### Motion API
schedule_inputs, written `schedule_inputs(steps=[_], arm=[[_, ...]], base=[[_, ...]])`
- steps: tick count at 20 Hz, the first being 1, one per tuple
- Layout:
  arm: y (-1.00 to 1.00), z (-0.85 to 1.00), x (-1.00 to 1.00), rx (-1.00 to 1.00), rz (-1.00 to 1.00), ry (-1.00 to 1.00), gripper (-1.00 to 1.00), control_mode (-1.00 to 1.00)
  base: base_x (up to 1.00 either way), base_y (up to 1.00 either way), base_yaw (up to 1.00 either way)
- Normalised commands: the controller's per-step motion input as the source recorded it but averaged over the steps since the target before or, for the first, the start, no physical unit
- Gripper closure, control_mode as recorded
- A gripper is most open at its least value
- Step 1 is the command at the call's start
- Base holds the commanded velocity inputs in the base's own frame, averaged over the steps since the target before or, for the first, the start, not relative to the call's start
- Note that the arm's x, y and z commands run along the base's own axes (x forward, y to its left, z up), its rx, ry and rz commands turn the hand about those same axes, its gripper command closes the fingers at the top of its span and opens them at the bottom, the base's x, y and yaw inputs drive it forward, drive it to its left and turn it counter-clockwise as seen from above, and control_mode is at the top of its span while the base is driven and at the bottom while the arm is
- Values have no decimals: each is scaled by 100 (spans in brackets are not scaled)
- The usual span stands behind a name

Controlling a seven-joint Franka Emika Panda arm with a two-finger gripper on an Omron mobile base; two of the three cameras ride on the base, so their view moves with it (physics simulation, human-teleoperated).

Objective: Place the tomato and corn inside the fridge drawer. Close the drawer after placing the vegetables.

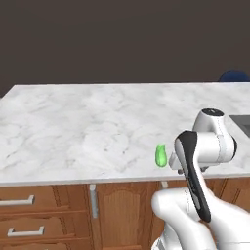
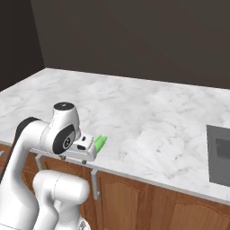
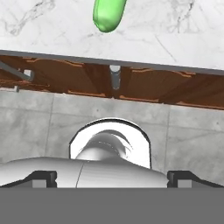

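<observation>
- At the far left of the left base view, below the table (image 1: 73,132), two brown wooden drawer fronts (image 1: 29,215) sit one above the other, each with a pale bar handle.
- Just right of them is a brown cabinet door (image 1: 127,210) with an upright pale handle (image 1: 93,200) by its left edge.
- Over all of this runs the white marble table, broad and bare across its left and middle.
- Toward the right, near the table's front edge, lies the corn (image 1: 161,156), a small glossy green oblong piece; in the right base view it is at (image 2: 99,143) and at the top of the hand view at (image 3: 109,13), resting on the marble just inside the edge.
- Right beside the corn stands the white arm (image 1: 207,144), its hand close against the table's front edge; whether it touches the corn I cannot tell.
- Seen from the hand view, the gripper (image 3: 113,179) points down past the table edge toward the cabinet front and grey floor (image 3: 30,127); its dark fingertips (image 3: 41,178) stand wide apart, jaws parted with nothing between them.
- At the far right, a dark grey recessed panel (image 2: 220,155) is set into the table, and a dark blue rounded shape (image 1: 234,76) rises behind the back edge.
</observation>
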Motion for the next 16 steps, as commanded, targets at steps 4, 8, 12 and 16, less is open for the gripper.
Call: schedule_inputs(steps=[4, 8, 12, 16], arm=[[0, 0, 0, 0, 0, 0, -100, 100], [0, 0, 0, 0, 0, 0, -100, 100], [0, 0, 0, 0, 0, 0, -100, 100], [8, -16, 57, 0, -7, 6, -100, -100]], base=[[51, 14, -1], [56, 3, -1], [56, 4, -2], [0, 0, 0]])
